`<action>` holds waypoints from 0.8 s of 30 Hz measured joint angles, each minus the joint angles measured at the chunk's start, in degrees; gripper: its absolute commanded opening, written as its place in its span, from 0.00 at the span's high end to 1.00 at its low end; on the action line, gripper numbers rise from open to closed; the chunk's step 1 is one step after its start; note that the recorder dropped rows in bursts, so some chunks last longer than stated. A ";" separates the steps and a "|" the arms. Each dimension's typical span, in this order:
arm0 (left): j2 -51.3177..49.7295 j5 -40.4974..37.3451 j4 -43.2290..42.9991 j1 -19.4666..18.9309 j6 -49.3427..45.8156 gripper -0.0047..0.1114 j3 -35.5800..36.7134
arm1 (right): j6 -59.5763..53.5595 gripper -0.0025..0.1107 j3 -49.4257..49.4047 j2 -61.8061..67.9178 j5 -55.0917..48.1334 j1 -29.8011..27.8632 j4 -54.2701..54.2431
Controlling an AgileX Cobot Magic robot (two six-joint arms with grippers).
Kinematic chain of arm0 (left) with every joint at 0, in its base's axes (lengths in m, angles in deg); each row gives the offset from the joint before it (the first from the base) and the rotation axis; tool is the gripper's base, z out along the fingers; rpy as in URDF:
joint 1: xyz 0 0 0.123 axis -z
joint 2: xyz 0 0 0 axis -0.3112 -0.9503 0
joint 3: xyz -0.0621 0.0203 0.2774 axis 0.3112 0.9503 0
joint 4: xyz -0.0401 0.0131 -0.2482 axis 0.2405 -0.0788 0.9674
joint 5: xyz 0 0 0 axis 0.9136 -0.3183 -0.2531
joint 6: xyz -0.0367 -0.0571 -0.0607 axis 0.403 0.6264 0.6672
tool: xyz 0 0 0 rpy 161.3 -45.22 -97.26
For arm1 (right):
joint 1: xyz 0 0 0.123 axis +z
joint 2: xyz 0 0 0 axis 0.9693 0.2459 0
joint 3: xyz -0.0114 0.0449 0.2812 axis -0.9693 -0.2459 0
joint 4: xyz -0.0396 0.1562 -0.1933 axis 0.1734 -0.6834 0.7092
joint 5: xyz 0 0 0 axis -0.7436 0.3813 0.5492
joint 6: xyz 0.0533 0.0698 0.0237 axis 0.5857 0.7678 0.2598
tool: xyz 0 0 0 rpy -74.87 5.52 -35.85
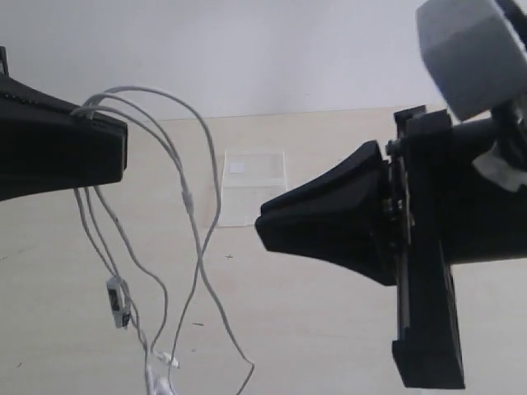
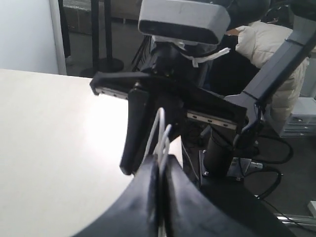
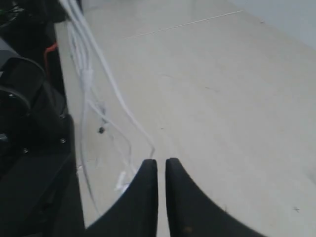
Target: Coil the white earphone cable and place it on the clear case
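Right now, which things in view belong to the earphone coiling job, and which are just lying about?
Job: white earphone cable, gripped by left gripper; clear case; right gripper, shut and empty.
Not the job: table; white jacket in the background.

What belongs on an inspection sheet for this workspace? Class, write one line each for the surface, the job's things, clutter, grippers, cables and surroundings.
Surface: pale table, bare apart from a few tiny dark specks.
Job's things: white earphone cable hangs in long loops from the left gripper, its lower end in the air well above the table; clear case lies flat further back, with no cable on it yet.
Clutter: nothing seen.
Grippers: left gripper shut on several cable strands; right gripper shut, holding nothing, raised above the table.
Cables: black cables on the floor by the rig's base.
Surroundings: plain white wall; pale padded jacket behind the rig.
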 measured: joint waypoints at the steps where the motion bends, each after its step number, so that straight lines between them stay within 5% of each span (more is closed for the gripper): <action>1: 0.00 0.00 0.00 0.00 -0.56 0.96 0.00 | -1.53 0.92 0.00 1.04 -1.18 0.00 -1.04; 10: 0.00 0.35 -0.09 -5.10 -4.29 0.96 0.00 | -7.61 0.66 0.00 5.86 -1.70 0.00 -2.97; 15: -0.98 0.39 -0.09 -10.53 -6.64 0.96 -0.09 | -8.12 0.65 0.00 5.99 3.15 0.00 -3.09; 24: -4.52 0.39 -0.21 -11.21 -9.25 0.96 -0.26 | -11.90 0.49 0.00 6.09 6.48 0.00 -9.05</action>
